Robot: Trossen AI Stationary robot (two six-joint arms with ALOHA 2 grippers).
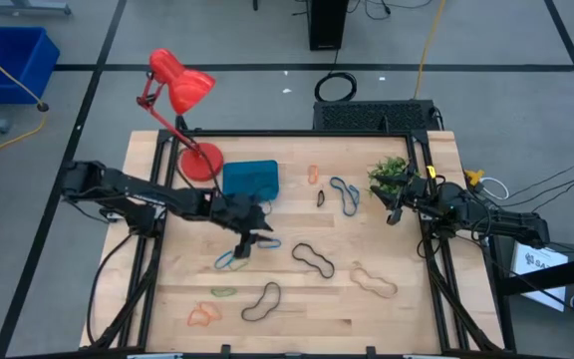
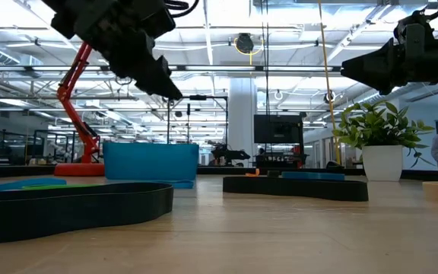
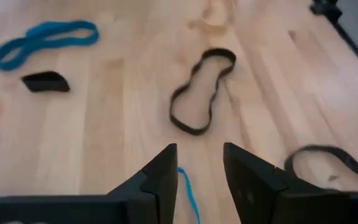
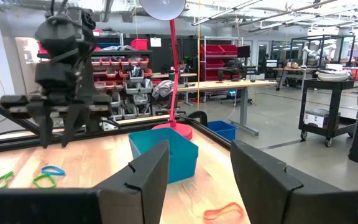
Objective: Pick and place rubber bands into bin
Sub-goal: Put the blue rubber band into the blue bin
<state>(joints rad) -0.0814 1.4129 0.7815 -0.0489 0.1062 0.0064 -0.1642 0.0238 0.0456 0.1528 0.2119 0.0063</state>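
Observation:
Rubber bands lie loose on the wooden table: black ones (image 1: 314, 259) (image 1: 261, 302), a tan one (image 1: 374, 281), blue ones (image 1: 344, 194) (image 1: 232, 259), green (image 1: 224, 292) and orange (image 1: 202, 316). The teal bin (image 1: 250, 179) stands at the far middle, beside the lamp's base. My left gripper (image 1: 248, 242) hangs open above the table's middle, just nearer than the bin, and slants down. A thin blue band (image 3: 188, 193) shows on the table below the gap between its fingers, and a black band (image 3: 202, 90) lies ahead. My right gripper (image 1: 395, 211) waits open at the right edge.
A red desk lamp (image 1: 182, 85) rises from its base (image 1: 199, 162) left of the bin. A potted plant (image 1: 389, 172) stands at the far right corner, close to my right gripper. Bare wood lies between the bands on the near right.

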